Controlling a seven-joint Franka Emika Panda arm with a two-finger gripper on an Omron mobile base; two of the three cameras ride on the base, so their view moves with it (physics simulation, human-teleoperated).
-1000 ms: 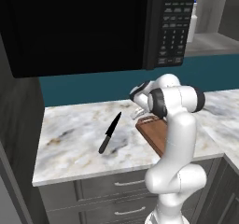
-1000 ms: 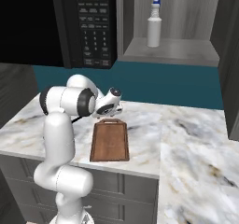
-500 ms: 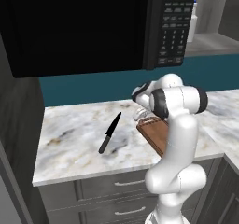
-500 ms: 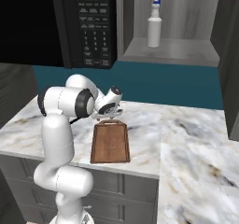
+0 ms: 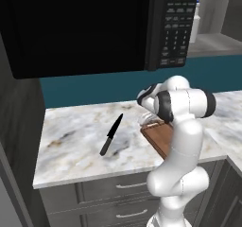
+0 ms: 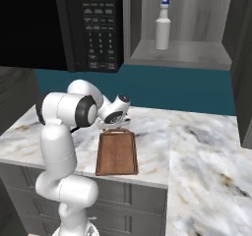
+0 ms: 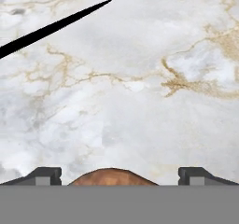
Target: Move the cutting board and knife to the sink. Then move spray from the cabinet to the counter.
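The reddish-brown cutting board (image 6: 116,154) lies on the marble counter (image 6: 197,146) near its front edge. My gripper (image 6: 114,127) hangs open just above the board's far short end, pointing down. In the hand view the gripper (image 7: 120,176) stands wide, and the board's rounded end (image 7: 112,177) shows low between the tips. The dark knife (image 5: 111,134) lies flat on the counter to the board's left, apart from it; its blade (image 7: 51,28) crosses the upper left of the hand view. The spray (image 6: 163,22) stands upright on the cabinet shelf (image 6: 182,53). The sink is out of view.
A black microwave (image 6: 93,23) hangs above the counter, left of the cabinet niche. A teal backsplash (image 6: 177,90) runs behind the counter. Grey drawers (image 5: 118,193) with metal handles sit below. A dark panel (image 5: 19,141) bounds the counter's left end.
My hand has dipped slightly toward the board's far end. The jaws have stayed open, the board has slid slightly toward the counter's front edge, and the knife has not moved.
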